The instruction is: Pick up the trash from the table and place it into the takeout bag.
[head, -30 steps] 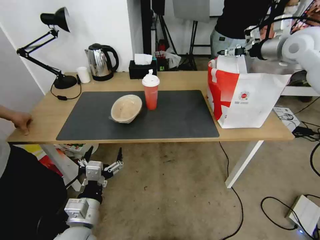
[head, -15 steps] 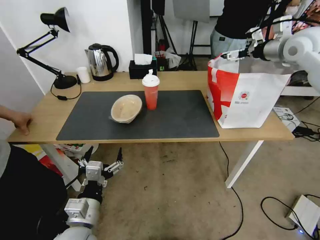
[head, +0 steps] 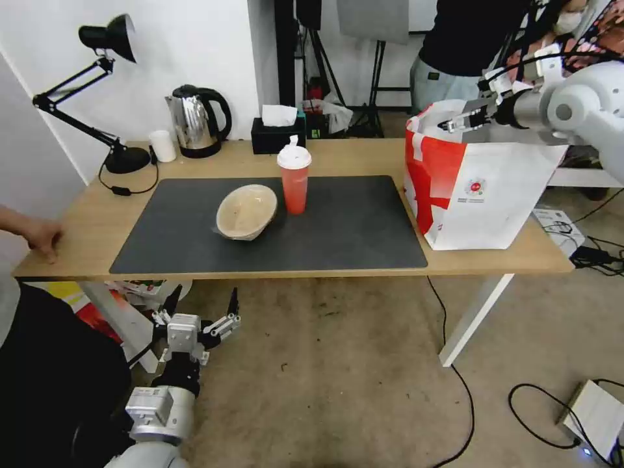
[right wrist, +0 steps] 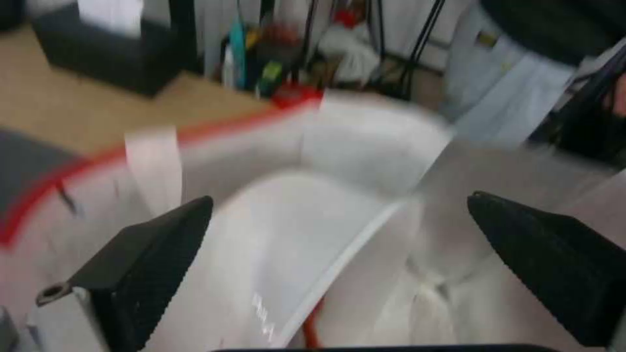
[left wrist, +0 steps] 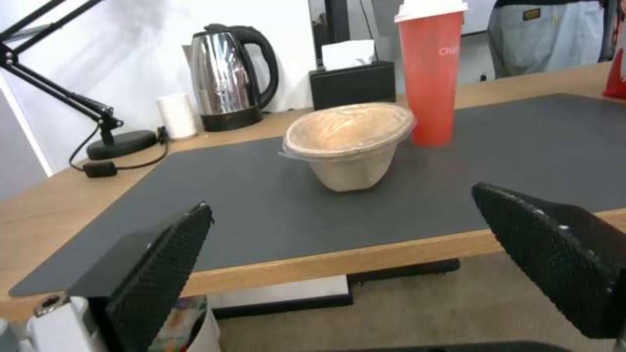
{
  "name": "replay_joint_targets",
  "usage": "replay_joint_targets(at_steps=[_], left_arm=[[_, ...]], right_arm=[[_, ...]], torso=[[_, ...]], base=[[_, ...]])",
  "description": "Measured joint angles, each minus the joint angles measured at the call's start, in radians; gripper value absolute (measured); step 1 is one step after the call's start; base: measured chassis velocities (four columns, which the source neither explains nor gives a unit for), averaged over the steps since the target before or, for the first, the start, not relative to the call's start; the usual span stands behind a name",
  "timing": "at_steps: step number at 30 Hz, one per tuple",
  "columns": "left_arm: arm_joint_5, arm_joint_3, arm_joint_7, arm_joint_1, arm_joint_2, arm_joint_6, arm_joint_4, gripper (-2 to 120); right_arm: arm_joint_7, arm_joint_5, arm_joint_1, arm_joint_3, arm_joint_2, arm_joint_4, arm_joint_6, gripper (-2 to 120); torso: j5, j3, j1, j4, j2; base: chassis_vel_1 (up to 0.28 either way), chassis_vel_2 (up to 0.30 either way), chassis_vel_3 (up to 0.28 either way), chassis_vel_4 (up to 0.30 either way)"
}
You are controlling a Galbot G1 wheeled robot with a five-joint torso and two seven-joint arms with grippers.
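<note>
On the table (head: 91,224), a red cup with a white lid (head: 294,179) stands upright on the dark mat (head: 351,227). A beige paper bowl (head: 246,211) lies tilted just left of it. The takeout bag (head: 481,195) stands open at the table's right end. My right gripper (head: 457,121) hangs open and empty over the bag's mouth. In the right wrist view it (right wrist: 339,198) spans the bag's rim (right wrist: 365,117) and a blurred white shape inside. My left gripper (head: 201,304) is open below the table's front edge. In the left wrist view it (left wrist: 342,198) faces the bowl (left wrist: 349,142) and the cup (left wrist: 430,73).
At the table's back stand a steel kettle (head: 195,120), a black tissue box (head: 278,133), a small white cup (head: 162,145) and a black desk lamp (head: 123,156). A person's hand (head: 42,237) rests on the table's left corner. Cables (head: 468,403) lie on the floor.
My right gripper has dropped lower over the bag's mouth and shifted slightly right. The left arm, cup and bowl have not moved.
</note>
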Motion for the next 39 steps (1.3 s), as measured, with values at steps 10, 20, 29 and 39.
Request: replay_joint_targets(at_steps=[10,20,29,39], left_arm=[[0.0,0.0,0.0,0.0,0.0,0.0,0.0,100],[0.0,0.0,0.0,0.0,0.0,0.0,0.0,100],[0.0,0.0,0.0,0.0,0.0,0.0,0.0,100],[0.0,0.0,0.0,0.0,0.0,0.0,0.0,100]], right_arm=[[0.04,-0.045,-0.073,0.285,-0.024,0.084,0.01,100],[0.221,-0.124,-0.462,0.622,-0.085,0.358,0.487,100],[0.369,-0.204,-0.887,0.901,-0.059,0.687,0.711,100],[0.337,-0.631,-1.53,1.028,0.17,0.914,0.902,100]], torso=[[-0.0003,0.0,0.0,0.0,0.0],[0.0005,0.0,0.0,-0.0003,0.0],[-0.0002,0.0,0.0,-0.0001,0.0],[-0.0001,0.0,0.0,-0.0001,0.0]], base=[[0.0,0.0,0.0,0.0],[0.0,0.0,0.0,0.0],[0.0,0.0,0.0,0.0],[0.0,0.0,0.0,0.0]])
